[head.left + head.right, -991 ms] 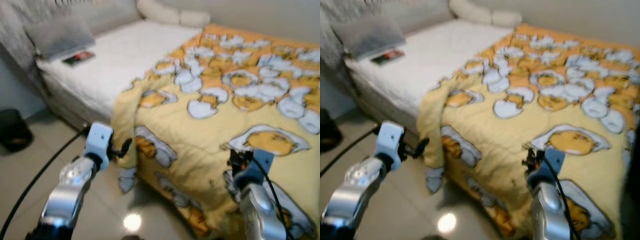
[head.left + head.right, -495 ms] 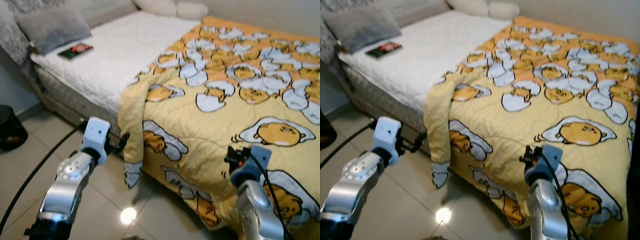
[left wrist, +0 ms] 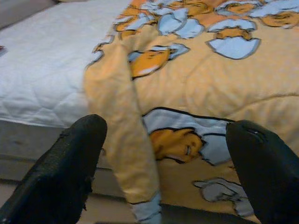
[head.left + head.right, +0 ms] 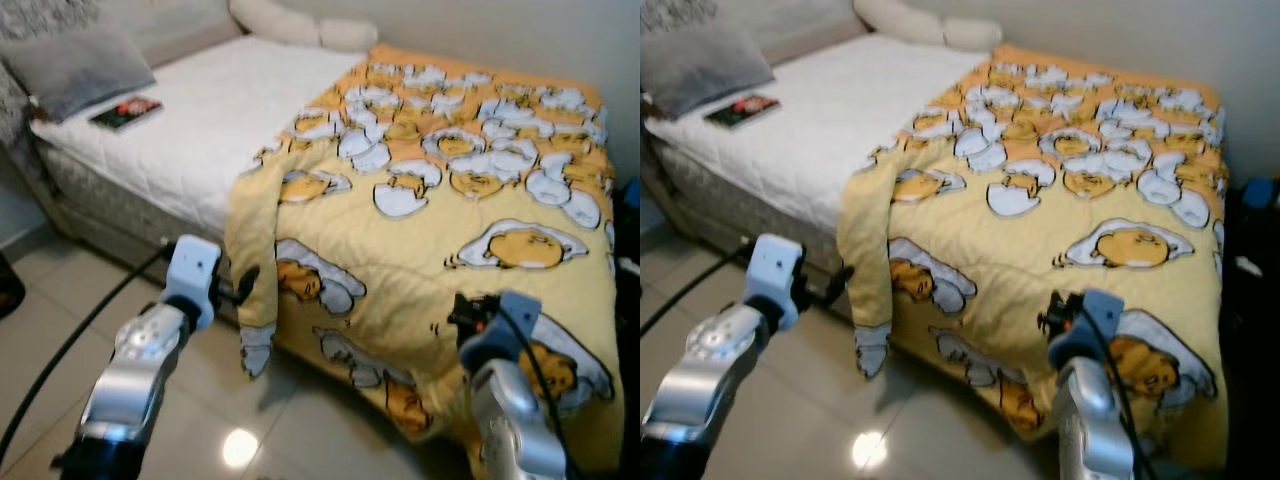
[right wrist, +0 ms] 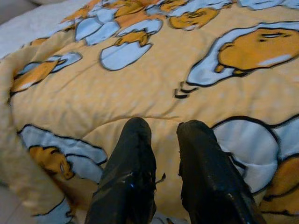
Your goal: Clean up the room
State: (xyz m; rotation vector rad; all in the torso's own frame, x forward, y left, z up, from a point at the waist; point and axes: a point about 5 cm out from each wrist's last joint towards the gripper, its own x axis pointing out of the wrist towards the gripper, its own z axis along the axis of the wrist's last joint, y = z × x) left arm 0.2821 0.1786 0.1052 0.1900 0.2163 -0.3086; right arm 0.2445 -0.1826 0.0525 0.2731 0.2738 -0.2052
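At the far left a grey pillow [image 4: 75, 68] leans at the head of the bed, and a small book [image 4: 125, 112] lies flat on the bare white mattress [image 4: 200, 120] just beside it. A black cable [image 4: 75, 340] hangs above the tiled floor [image 4: 40, 300] from the robot's left gripper.

The left gripper [image 3: 168, 172] is raised in front of the bed's side with its fingers [image 3: 60, 177] spread wide. They frame the hanging corner of the yellow blanket [image 4: 420, 250], which droops over the mattress edge down to the floor. The wide spread suits a grab at that loose fold, likely the step in hand, though nothing is held yet.

The blanket covers only the right part of the bed and is bunched along its left border, which is probably why it counts as the untidy thing here. Two pale pillows [image 4: 300, 25] sit against the far wall.

To the right, the right gripper [image 5: 166, 172] hovers above the blanket's near side. Its fingers are almost together, a thin gap between them, gripping nothing; whether they touch the cloth is hard to tell.
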